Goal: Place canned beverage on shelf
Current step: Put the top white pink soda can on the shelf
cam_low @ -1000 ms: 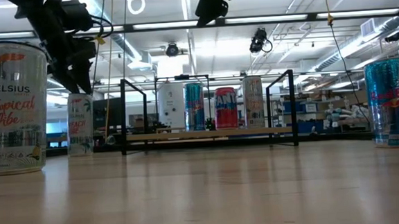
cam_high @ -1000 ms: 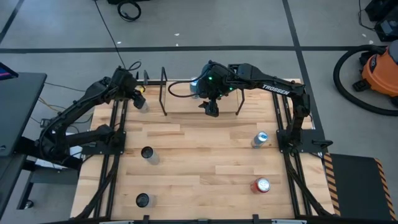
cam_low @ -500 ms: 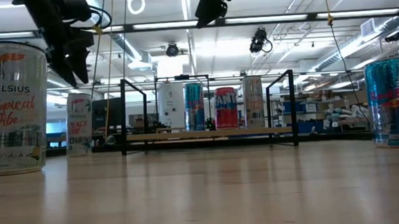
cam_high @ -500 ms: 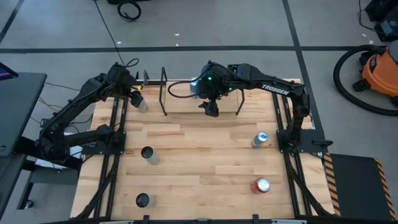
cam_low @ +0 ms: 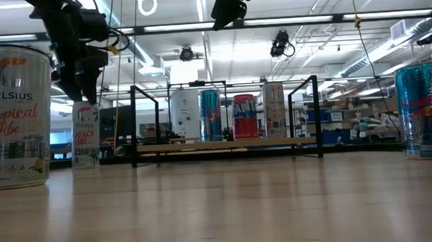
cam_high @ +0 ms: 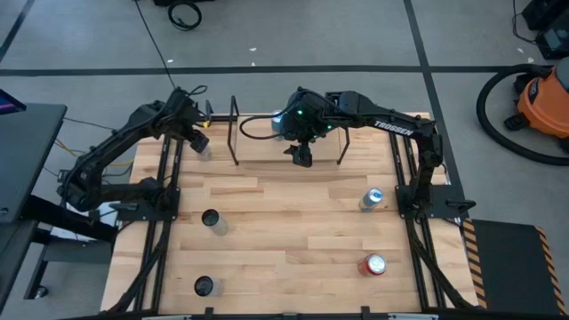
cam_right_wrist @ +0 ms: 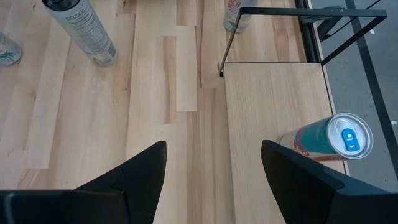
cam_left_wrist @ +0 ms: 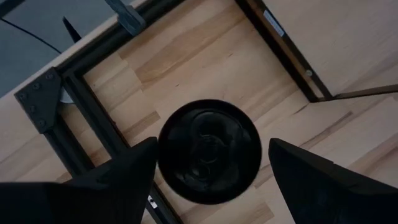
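A white can with a black top (cam_high: pixel 204 149) stands upright on the table near the far left, left of the shelf (cam_high: pixel 267 147). It also shows in the low view (cam_low: pixel 85 136) and the left wrist view (cam_left_wrist: pixel 209 151). My left gripper (cam_high: pixel 196 136) is open directly above it, one finger on each side of the can's top, not touching. The shelf (cam_low: pixel 225 144) holds several upright cans (cam_low: pixel 244 116). My right gripper (cam_right_wrist: pixel 211 180) is open and empty above the shelf's board (cam_right_wrist: pixel 273 99), near a teal can (cam_right_wrist: pixel 336 140).
Two black-topped cans (cam_high: pixel 210 219) (cam_high: pixel 204 285) stand at the near left of the table. A blue can (cam_high: pixel 372 197) and a red can (cam_high: pixel 374 264) stand at the right. The shelf's black end frames (cam_high: pixel 235 132) (cam_high: pixel 342 142) rise beside both grippers.
My left gripper has risen a little above the white can and then come down over it again, and its arm has swung slightly toward the far edge. It stays open. The can stands where it was.
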`<state>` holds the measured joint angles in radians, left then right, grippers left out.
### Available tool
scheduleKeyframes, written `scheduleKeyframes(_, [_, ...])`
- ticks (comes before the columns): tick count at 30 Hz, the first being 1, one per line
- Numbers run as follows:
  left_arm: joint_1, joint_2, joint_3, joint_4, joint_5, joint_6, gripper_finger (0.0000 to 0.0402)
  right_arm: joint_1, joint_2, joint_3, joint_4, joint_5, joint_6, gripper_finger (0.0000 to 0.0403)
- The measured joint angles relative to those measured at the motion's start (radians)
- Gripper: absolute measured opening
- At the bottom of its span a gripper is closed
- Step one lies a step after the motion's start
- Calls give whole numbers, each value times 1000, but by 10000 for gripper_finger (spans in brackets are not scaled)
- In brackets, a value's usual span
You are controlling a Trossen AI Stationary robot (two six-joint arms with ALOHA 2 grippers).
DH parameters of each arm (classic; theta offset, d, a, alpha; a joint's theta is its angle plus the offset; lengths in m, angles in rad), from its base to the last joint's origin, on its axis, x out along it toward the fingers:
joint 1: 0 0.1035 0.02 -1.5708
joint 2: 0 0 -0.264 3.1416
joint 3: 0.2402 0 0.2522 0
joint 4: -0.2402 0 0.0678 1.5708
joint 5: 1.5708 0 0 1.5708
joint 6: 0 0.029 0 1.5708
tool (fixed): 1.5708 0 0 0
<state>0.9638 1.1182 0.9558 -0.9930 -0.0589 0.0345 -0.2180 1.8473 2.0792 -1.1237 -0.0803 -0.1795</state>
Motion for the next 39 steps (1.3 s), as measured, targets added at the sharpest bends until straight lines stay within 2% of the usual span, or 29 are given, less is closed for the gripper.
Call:
scheduleKeyframes(15, [0, 99, 0, -6, 11, 12, 308, 0, 0, 0, 0, 0, -5, 270])
scheduleKeyframes(23, [0, 97, 2, -39, 14, 38, 258, 0, 0, 0, 0, 0, -6, 270])
scheduleKeyframes(30, [-8, 91, 8, -63, 14, 48, 255, 0, 0, 0, 0, 0, -4, 270])
scheduleKeyframes(39, [-59, 92, 212, -222, 12, 56, 260, 0, -1, 0, -1, 0, -4, 270])
